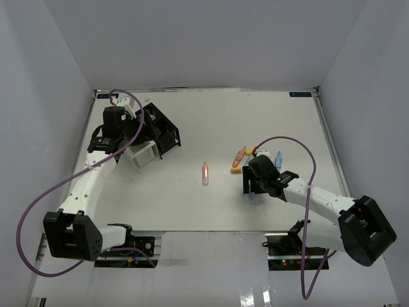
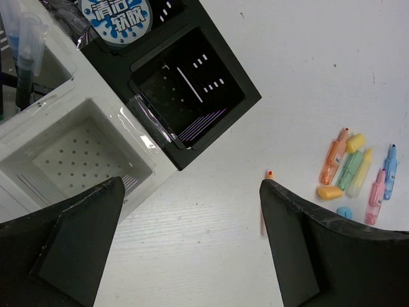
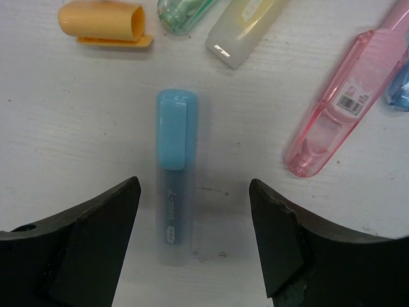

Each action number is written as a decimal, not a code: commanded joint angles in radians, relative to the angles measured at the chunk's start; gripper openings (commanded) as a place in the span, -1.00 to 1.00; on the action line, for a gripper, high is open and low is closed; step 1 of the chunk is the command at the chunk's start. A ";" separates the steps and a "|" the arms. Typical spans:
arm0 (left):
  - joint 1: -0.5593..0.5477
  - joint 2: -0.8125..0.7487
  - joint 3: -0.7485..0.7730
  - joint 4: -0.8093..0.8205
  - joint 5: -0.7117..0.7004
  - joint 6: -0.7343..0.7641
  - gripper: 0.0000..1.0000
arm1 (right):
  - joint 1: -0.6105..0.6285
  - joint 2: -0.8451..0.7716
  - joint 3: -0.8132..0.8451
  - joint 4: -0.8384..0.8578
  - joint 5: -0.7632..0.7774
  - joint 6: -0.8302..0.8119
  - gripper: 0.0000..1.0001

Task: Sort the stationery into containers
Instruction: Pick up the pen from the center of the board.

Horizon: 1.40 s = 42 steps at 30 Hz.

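My right gripper (image 3: pixel 195 185) is open low over the table, and a blue-capped highlighter (image 3: pixel 174 185) lies between its jaws, closer to the left finger, touching neither. Around it lie an orange cap (image 3: pixel 105 24) and green (image 3: pixel 185 13), yellow (image 3: pixel 246 32) and pink (image 3: pixel 345 105) highlighters. One orange highlighter (image 1: pixel 205 173) lies alone mid-table. My left gripper (image 2: pixel 192 185) hangs open and empty beside the containers: black compartments (image 2: pixel 192 89) and a white one (image 2: pixel 83 153). A round blue-white tub (image 2: pixel 115 16) sits in a black compartment, and pens (image 2: pixel 22 57) stand in the far white one.
The organiser cluster (image 1: pixel 150 137) stands at the back left under the left arm. The loose highlighter group (image 1: pixel 243 157) lies right of centre, with a blue one (image 1: pixel 278 158) beside it. Purple cables loop over both arms.
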 commanded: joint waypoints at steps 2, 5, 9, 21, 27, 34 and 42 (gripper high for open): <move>-0.003 -0.037 -0.007 0.015 0.011 -0.008 0.96 | 0.032 0.076 0.071 -0.044 -0.010 0.009 0.48; -0.003 -0.040 -0.009 0.016 0.009 -0.006 0.96 | 0.052 0.139 0.096 -0.078 0.009 0.017 0.37; -0.003 -0.042 -0.010 0.016 0.006 -0.006 0.96 | 0.066 0.193 0.116 -0.099 0.019 0.025 0.25; -0.055 -0.055 0.027 0.026 0.176 -0.081 0.96 | 0.090 0.075 0.139 -0.149 0.042 0.006 -0.74; -0.272 -0.078 0.069 0.052 0.186 -0.187 0.96 | 0.171 -0.124 0.139 -0.037 0.047 -0.070 -0.84; -0.540 -0.023 0.059 0.199 0.100 -0.287 0.96 | 0.201 -0.308 0.093 0.201 -0.034 -0.195 -0.85; -0.735 0.136 0.161 0.230 -0.038 -0.290 0.96 | 0.201 -0.342 0.082 0.371 -0.080 -0.250 -0.84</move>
